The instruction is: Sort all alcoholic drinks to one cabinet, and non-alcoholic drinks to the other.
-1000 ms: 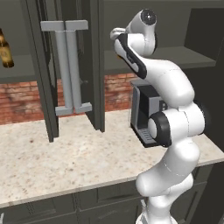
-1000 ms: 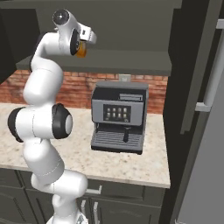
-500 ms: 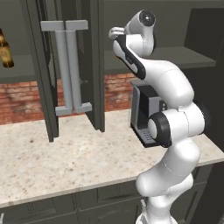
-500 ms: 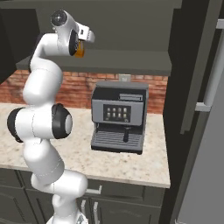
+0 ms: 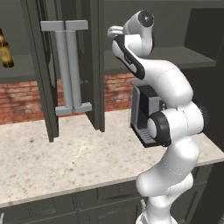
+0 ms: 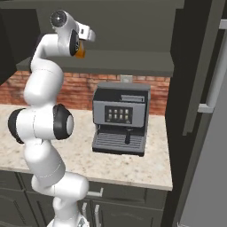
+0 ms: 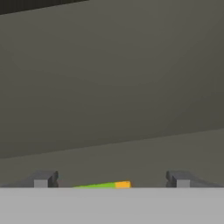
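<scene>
Gripper (image 7: pixel 111 180) with fingertips (image 7: pixel 43 179) spread wide either side of the orange juice carton (image 7: pixel 105 185), apparently free of it, on the right cabinet shelf (image 6: pixel 133 62); beyond, an amber-brown beer bottle (image 5: pixel 5 48) stands in the left cabinet.

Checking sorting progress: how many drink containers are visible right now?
2. A brown beer bottle on the left cabinet shelf, and an orange juice carton on the right shelf by the gripper. Others may be hidden.
</scene>
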Motion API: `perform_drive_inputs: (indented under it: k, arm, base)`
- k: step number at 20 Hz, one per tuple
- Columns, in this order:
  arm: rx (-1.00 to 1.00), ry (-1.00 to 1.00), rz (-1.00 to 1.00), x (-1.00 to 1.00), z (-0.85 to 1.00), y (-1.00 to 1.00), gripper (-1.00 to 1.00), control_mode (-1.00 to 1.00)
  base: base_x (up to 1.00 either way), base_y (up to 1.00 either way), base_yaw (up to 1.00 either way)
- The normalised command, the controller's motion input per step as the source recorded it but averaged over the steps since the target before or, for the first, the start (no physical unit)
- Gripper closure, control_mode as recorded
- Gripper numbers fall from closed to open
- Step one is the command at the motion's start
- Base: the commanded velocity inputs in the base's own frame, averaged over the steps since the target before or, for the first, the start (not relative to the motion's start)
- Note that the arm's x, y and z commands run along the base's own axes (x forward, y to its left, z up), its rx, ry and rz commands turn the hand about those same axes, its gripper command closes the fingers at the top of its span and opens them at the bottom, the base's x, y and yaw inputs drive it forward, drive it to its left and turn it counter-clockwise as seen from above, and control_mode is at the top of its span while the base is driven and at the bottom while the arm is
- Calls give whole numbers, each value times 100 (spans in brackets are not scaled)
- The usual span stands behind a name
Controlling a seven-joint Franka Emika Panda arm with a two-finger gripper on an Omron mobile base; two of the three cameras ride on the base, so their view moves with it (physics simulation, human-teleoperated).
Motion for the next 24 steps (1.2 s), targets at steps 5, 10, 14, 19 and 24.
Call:
perform_drive_inputs:
  k: [5,10,14,19,24]
  arm:
    - [0,0,0,17,-19,3,-100,-100]
    - [0,-5,0,29,-9,2,-100,-100]
    - [0,-8,0,-18,0,0,-100,-100]
    - [0,-11,0,-85,-3,10,-100,-100]
    - [0,-8,0,-100,-21,19,-100,-100]
  base:
    - [0,0,0]
    - [0,0,0]
    - [0,0,0]
    - [0,0,0]
    - [0,0,0]
